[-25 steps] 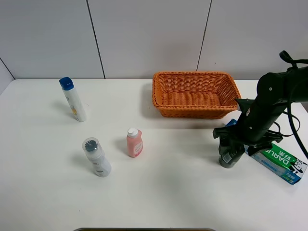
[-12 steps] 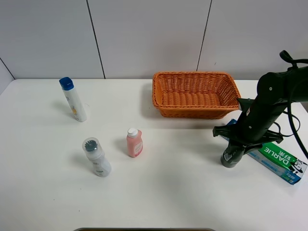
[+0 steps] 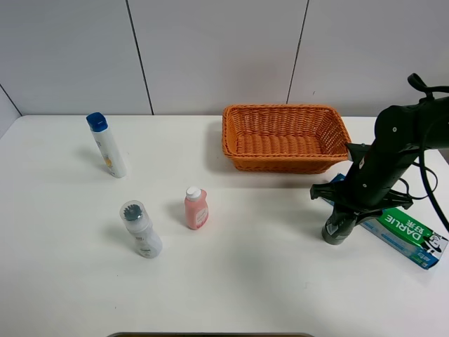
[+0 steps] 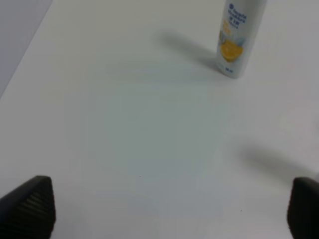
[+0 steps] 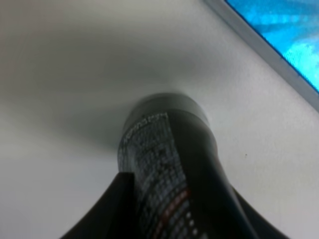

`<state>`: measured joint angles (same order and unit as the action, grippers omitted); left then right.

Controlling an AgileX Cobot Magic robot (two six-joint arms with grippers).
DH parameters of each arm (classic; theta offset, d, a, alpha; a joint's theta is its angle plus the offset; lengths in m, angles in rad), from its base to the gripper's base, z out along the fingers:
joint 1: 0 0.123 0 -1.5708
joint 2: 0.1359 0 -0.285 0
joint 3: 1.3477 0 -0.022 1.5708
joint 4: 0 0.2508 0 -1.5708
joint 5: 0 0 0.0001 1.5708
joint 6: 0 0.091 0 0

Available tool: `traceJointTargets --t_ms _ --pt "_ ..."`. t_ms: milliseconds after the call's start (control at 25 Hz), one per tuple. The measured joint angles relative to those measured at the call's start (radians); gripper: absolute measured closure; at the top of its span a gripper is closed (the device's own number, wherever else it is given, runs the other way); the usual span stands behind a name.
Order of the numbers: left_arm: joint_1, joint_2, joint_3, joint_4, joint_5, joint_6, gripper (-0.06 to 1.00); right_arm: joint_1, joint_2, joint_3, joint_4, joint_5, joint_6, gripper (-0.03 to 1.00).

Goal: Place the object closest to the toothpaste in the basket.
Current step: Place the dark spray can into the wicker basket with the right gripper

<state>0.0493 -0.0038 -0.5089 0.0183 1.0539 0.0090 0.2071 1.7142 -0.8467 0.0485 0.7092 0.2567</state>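
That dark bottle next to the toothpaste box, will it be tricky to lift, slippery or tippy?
The dark grey cylindrical bottle looks rigid, so it should keep its shape in the right hand. Its smooth round sides may slip or swivel. Tall and narrow, it probably tips easily.

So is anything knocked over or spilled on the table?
Nothing is spilled or broken. The dark bottle beside the toothpaste box is standing straight, pinched in the right gripper.
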Motion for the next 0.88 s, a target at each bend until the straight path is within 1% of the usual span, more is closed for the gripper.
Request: traceJointTargets --t_ms 280,560,880 --pt "0.0 0.0 0.0 -0.001 0.0 0.0 0.0 0.0 0.0 0.0 0.0 0.0 0.0 0.61" --pt "0.0 0.0 0.0 -0.001 0.0 0.0 0.0 0.0 -0.021 0.001 -0.022 -0.002 0.015 0.62" --pt "0.0 0.0 0.0 -0.001 0.0 0.0 0.0 0.0 -0.209 0.001 -0.034 0.009 0.025 0.62"
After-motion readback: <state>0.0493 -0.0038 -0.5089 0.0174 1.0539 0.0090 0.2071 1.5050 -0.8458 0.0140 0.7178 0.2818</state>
